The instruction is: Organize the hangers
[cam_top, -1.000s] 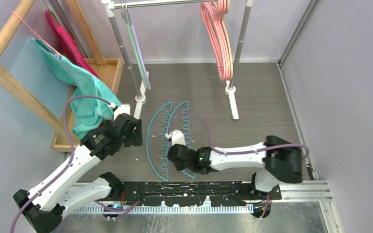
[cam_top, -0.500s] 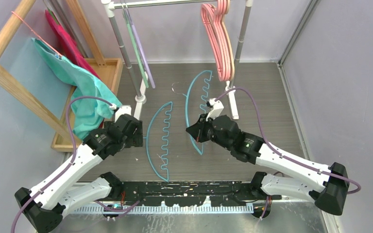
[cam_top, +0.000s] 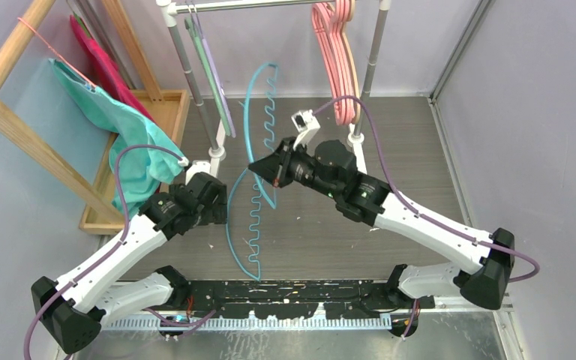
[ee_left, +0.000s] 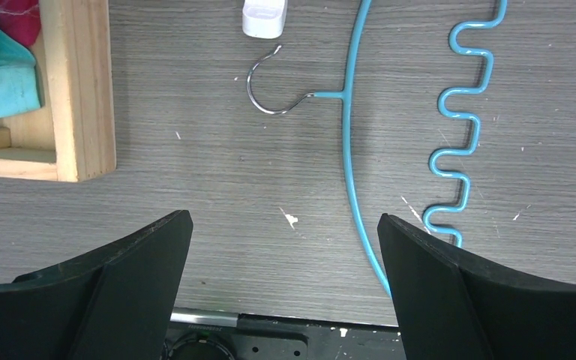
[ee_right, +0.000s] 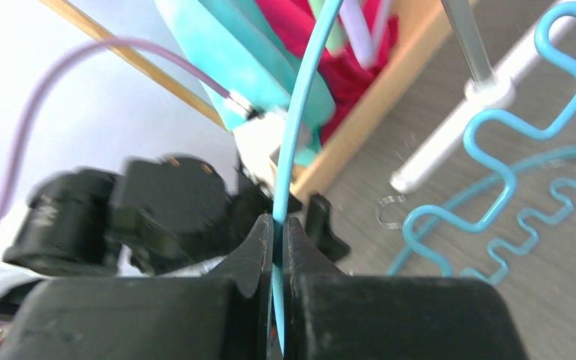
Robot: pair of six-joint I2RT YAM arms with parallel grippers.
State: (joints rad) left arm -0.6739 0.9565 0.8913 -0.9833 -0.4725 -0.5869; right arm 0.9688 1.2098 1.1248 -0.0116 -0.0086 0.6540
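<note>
We carry one blue hanger point(cam_top: 259, 105) toward the garment rail point(cam_top: 270, 4).
Our right gripper point(ee_right: 277, 232) pinches its arch to hook it there; our left gripper point(ee_left: 281, 285) hovers spread above the second hanger point(ee_left: 356, 150) below the rail.

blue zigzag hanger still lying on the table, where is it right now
In the top view the thin blue zigzag-bar hanger lies flat at table centre, just right of the open left gripper, below the second blue hanger pinched in the right gripper.

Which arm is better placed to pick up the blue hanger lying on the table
Left. The left gripper hangs open right above the lying blue hanger, whose arch runs between its fingers. The right gripper is shut on another hanger, raised toward the rail.
</note>
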